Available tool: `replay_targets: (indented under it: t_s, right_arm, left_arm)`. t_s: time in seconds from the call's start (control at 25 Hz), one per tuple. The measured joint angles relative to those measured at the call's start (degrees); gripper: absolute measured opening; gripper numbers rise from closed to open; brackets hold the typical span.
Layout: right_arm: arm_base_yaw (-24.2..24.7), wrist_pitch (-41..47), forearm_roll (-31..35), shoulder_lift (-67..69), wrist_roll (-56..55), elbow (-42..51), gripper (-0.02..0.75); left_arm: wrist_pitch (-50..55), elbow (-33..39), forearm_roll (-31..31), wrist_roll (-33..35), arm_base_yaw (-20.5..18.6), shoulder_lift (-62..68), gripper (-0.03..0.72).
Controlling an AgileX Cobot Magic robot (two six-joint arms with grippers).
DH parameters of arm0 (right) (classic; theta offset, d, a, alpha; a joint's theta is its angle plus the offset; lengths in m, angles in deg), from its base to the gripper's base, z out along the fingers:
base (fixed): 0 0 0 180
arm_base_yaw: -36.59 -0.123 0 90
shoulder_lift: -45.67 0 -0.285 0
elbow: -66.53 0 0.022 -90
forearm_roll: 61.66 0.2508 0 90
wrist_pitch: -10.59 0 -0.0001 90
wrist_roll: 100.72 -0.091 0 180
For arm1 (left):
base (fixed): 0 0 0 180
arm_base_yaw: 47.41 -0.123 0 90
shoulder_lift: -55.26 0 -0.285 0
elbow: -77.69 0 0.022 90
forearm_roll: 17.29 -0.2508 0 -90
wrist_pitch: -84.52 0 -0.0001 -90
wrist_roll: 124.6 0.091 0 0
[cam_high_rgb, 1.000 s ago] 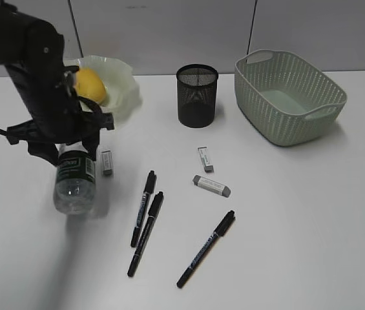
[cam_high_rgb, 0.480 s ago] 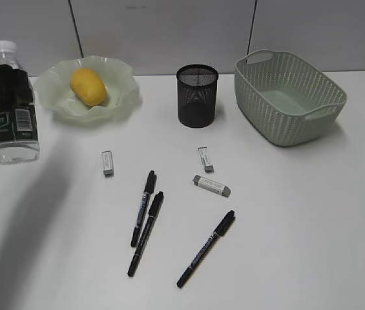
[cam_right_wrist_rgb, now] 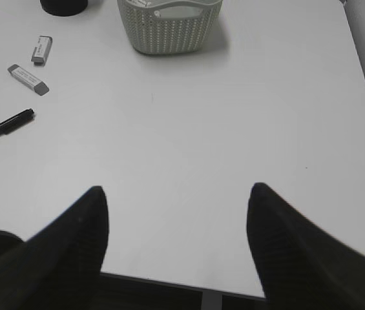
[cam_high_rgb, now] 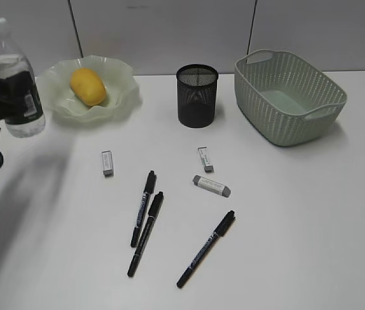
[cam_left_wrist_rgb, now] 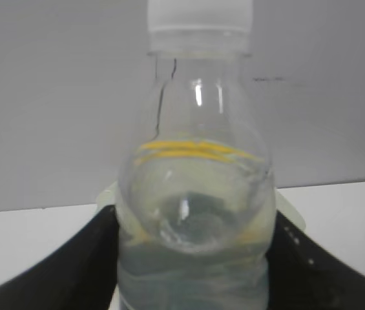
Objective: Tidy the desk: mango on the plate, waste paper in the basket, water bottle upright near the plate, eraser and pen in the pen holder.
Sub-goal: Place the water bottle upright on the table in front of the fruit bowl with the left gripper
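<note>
Clearly clamped: left gripper [cam_left_wrist_rgb: 192,258], black jaws either side of the small clear plastic water bottle with dark green label and white cap [cam_high_rgb: 12,81], gripping at the label band. Held upright, or nearly so, at the left edge of the exterior view, just beside the pale green wavy-rimmed plate [cam_high_rgb: 117,97] carrying the smooth yellow-orange mango [cam_high_rgb: 88,86]. The base hangs well above the white bench [cam_high_rgb: 298,213]. Water inside, so likely some heft; thin smooth walls, probably slippery and apt to dent, hence best held at the label, mid-body. Beyond: black wire-mesh pen holder [cam_high_rgb: 197,95], pale green woven-pattern basket [cam_high_rgb: 290,97], three small erasers [cam_high_rgb: 212,186] and three black pens [cam_high_rgb: 206,248] lying loose. Right gripper [cam_right_wrist_rgb: 176,219] spread apart, holding nothing, over bare bench.
</note>
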Motion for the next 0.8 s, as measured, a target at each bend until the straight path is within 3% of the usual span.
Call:
replay_targets:
  t_s: [0.36,0.8]
  right_arm:
    - [0.0,0.0,0.0,0.0,0.0,0.0,0.532]
    - [0.0,0.0,0.0,0.0,0.0,0.0,0.531]
  left_arm:
    - [-3.2,-3.2,1.6,0.8,0.0,13.9,0.475]
    - [-4.3,-6.8,-0.5,0.8,0.0,16.7,0.474]
